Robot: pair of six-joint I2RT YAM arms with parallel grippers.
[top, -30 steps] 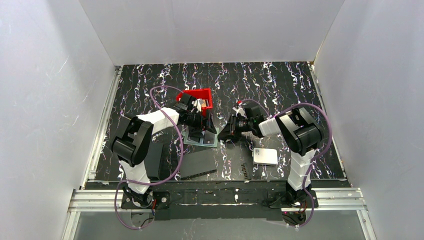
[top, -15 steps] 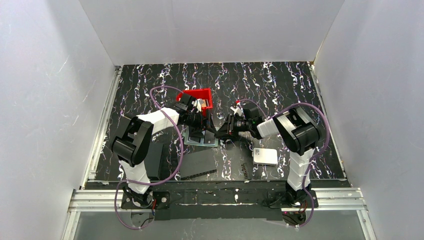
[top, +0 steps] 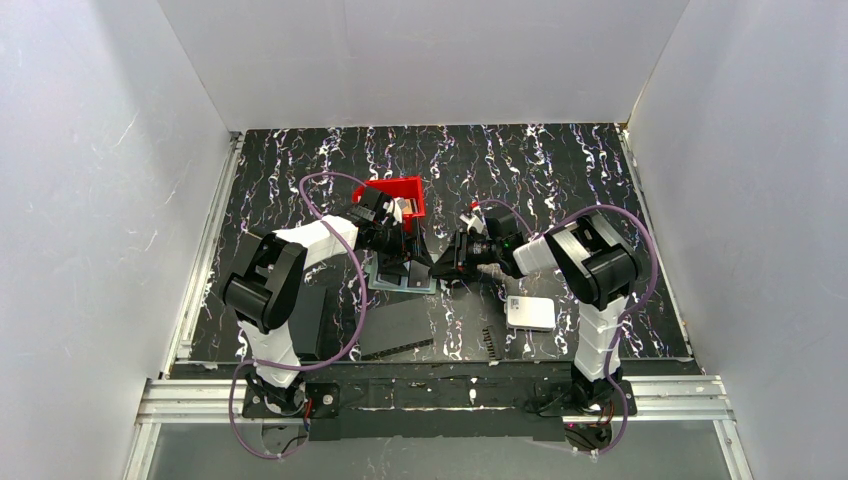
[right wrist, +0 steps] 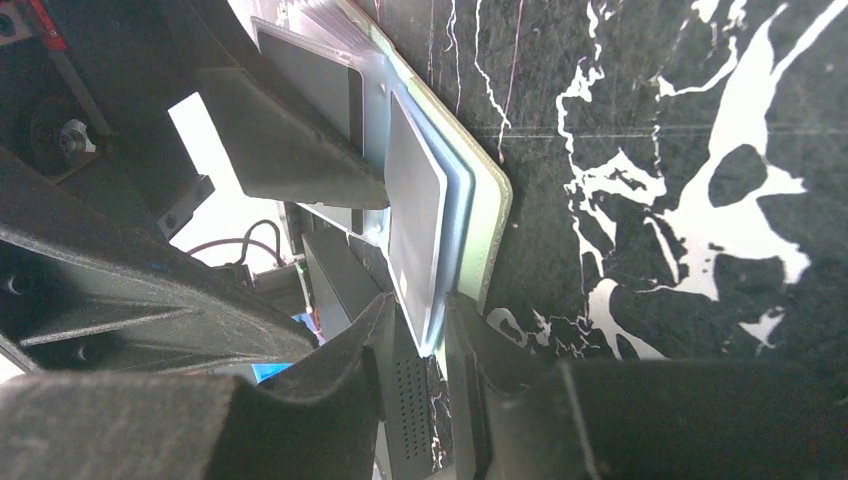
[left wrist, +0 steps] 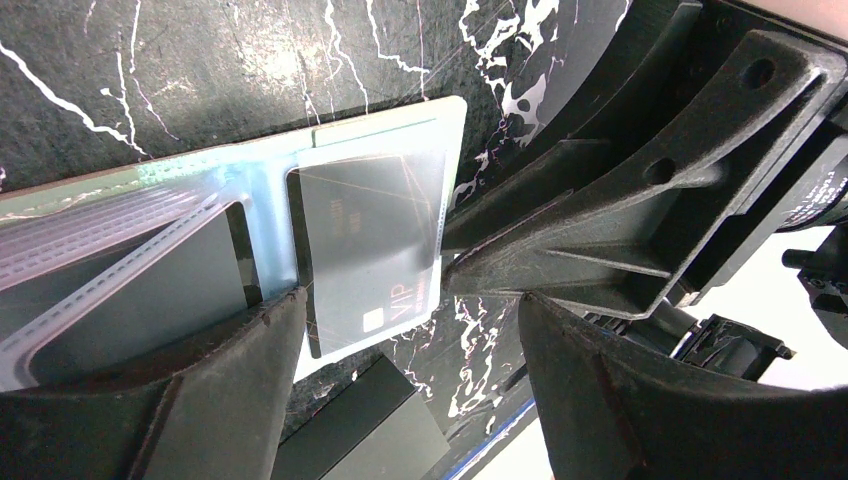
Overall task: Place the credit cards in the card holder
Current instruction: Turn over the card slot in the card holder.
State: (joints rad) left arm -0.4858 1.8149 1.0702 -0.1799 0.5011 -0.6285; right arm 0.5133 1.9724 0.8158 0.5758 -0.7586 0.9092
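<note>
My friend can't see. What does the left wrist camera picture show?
A dark card marked VIP sits partway in a clear pocket of the open card holder, which lies on a black marbled table. The left gripper has its fingers wide apart at the bottom; the right gripper sits at the card's right edge.

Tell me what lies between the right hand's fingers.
In the right wrist view, a pocket corner of the card holder, with a credit card inside, lies between the fingers of the right hand; whether they grip it is unclear.

White-and-black jointed arms [top: 315,236] — looping purple cables [top: 364,300]
</note>
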